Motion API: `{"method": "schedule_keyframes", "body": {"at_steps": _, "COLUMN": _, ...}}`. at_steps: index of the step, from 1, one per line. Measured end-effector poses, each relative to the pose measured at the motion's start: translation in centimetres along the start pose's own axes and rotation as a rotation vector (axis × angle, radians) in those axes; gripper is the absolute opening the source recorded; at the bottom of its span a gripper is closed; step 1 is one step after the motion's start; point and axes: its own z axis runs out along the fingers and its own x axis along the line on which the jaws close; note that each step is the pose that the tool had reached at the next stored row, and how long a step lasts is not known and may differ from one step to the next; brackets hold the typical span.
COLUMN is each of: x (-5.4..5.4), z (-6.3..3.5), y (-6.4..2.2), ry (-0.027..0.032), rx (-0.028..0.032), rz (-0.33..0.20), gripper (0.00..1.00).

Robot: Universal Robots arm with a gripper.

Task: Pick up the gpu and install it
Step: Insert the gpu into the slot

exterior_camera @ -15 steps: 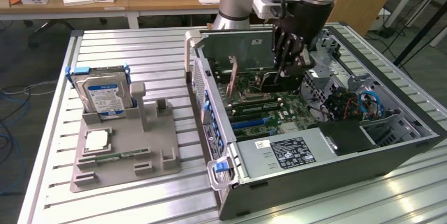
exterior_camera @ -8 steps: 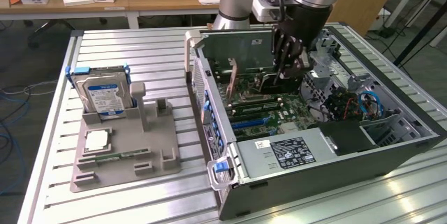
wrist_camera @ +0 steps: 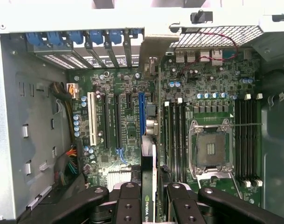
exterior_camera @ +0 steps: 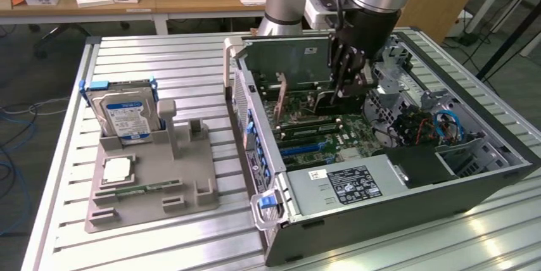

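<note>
My gripper [exterior_camera: 345, 88] reaches down into the open computer case [exterior_camera: 473, 185], over the motherboard. It is opening around the gpu [exterior_camera: 315, 100], a thin card on edge. In the wrist view the gpu [wrist_camera: 149, 154] runs edge-on from between my gripper's [wrist_camera: 149, 193] black fingers [wrist_camera: 128, 198] toward the rear slot openings with blue clips [wrist_camera: 86, 39]. Its silver bracket end [wrist_camera: 153, 51] lies near that rear wall. The card is above the board, roughly in line with the blue expansion slot [wrist_camera: 142, 112]. Whether it touches a slot I cannot tell.
A grey holder [exterior_camera: 152, 179] on the slatted table carries a hard drive [exterior_camera: 127, 111] in a blue frame, a processor chip [exterior_camera: 116, 168] and a memory stick [exterior_camera: 139, 189]. Inside the case are the power supply [exterior_camera: 351, 182], drive cage [exterior_camera: 397, 68], cables [exterior_camera: 444, 125], processor socket [wrist_camera: 211, 149] and a white slot [wrist_camera: 91, 119].
</note>
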Motion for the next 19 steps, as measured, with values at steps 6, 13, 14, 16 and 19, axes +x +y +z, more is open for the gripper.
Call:
{"method": "schedule_keyframes", "body": {"at_steps": 6, "x": 0.00, "z": 0.03, "y": 0.00, "ry": -0.0003, "rx": 0.0001, "rz": 0.000, "gripper": 0.26}}
{"method": "schedule_keyframes", "body": {"at_steps": 13, "x": 0.00, "z": 0.03, "y": 0.00, "ry": -0.0003, "rx": 0.0001, "rz": 0.000, "gripper": 0.26}}
{"method": "schedule_keyframes", "body": {"at_steps": 14, "x": 0.00, "z": 0.03, "y": 0.00, "ry": -0.0002, "rx": 0.0001, "rz": 0.000, "gripper": 0.26}}
{"method": "schedule_keyframes", "body": {"at_steps": 16, "x": 0.00, "z": 0.04, "y": 0.00, "ry": -0.0002, "rx": 0.0001, "rz": 0.000, "gripper": 0.26}}
{"method": "schedule_keyframes", "body": {"at_steps": 19, "x": 0.01, "z": 0.29, "y": 0.00, "ry": -0.0004, "rx": 0.0001, "rz": 0.000, "gripper": 0.26}}
